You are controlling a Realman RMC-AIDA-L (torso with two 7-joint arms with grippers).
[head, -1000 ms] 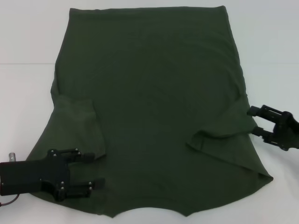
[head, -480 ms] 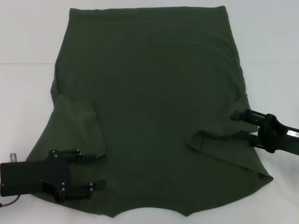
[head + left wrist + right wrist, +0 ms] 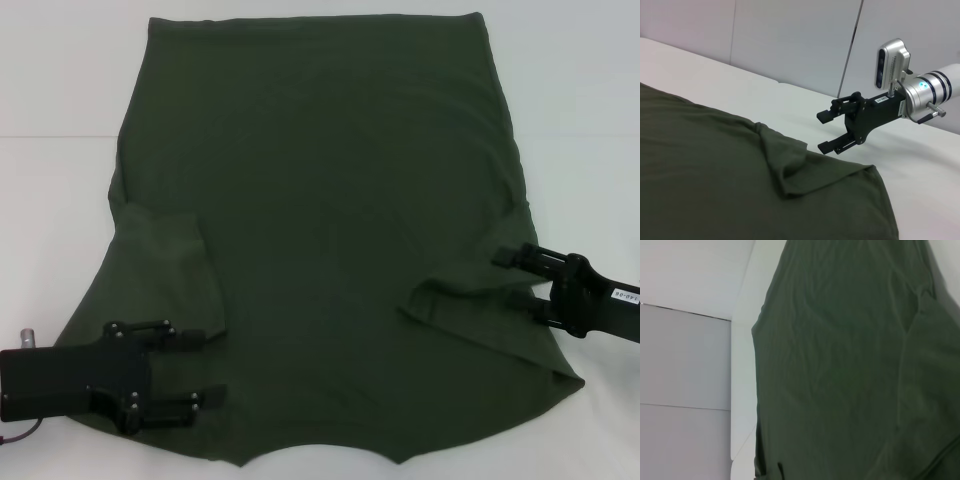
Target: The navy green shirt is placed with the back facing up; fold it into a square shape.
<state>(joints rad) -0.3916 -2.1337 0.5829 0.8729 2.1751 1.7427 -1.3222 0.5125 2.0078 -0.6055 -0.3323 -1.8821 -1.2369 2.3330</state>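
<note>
The left gripper (image 3: 205, 366), black, fingers spread apart, lies low over the near left part of the navy green shirt (image 3: 330, 200), beside the left sleeve that lies folded in on the body. The right gripper (image 3: 518, 275), fingers also spread and holding nothing, reaches over the shirt's right edge, close to the right sleeve, which is likewise turned inward. The shirt, dark olive and plain, lies mostly flat on a white table (image 3: 60, 90), hem at the far side and collar nearest the robot. Risk, as a judgement: if either gripper pinches only the top layer, or a loose wrinkle, the folded sleeve could slip back out, and the fold would end crooked rather than square
</note>
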